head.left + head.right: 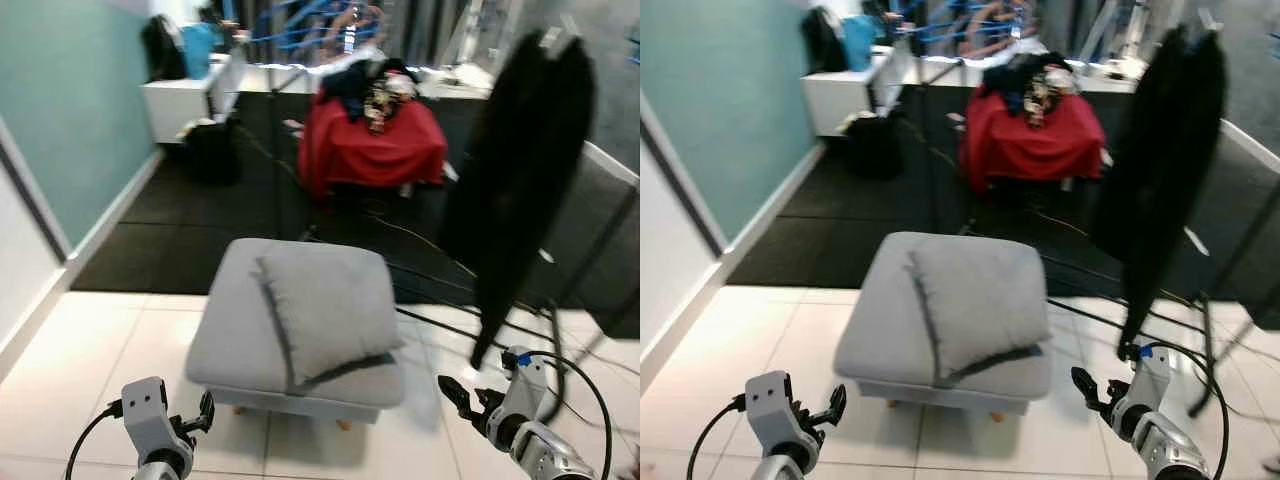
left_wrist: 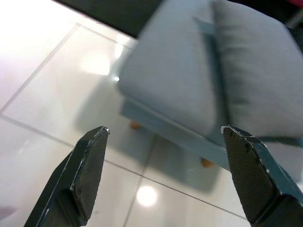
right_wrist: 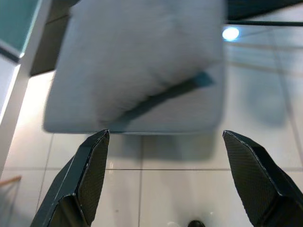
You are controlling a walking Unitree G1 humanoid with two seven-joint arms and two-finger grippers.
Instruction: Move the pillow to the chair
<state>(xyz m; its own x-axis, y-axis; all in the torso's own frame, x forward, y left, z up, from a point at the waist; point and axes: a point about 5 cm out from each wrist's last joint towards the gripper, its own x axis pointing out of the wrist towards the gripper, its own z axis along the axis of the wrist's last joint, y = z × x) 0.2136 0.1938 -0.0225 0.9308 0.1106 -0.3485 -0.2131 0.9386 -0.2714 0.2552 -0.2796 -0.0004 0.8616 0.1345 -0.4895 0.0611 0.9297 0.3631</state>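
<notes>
1. Your left gripper (image 2: 163,137) hangs low over the glossy white floor tiles (image 1: 110,350), its two long black fingers (image 2: 87,165) spread wide apart and holding nothing; their inner faces show a fine woven, carbon-like texture.
2. Your right gripper (image 3: 165,137) is spread just as wide, also empty, poised above the tiles near the front right corner of the stool.
3. Between and ahead of both grippers stands a square grey upholstered stool (image 1: 225,340) with rounded corners, a darker base band and small rounded wooden feet.
4. The pillow (image 1: 325,305) lies flat on top of that stool, toward its right side: soft grey fabric, roughly square, slightly rumpled, turned a little askew to the seat.
5. Beyond the stool the tiles give way to dark matte flooring (image 1: 190,215) with thin cables trailing across it.
6. To your right a long black garment (image 1: 520,170) hangs from a stand.
7. Farther back sits something draped in red cloth (image 1: 370,150), piled with dark clothes; a teal wall (image 1: 80,100) runs along your left.
</notes>
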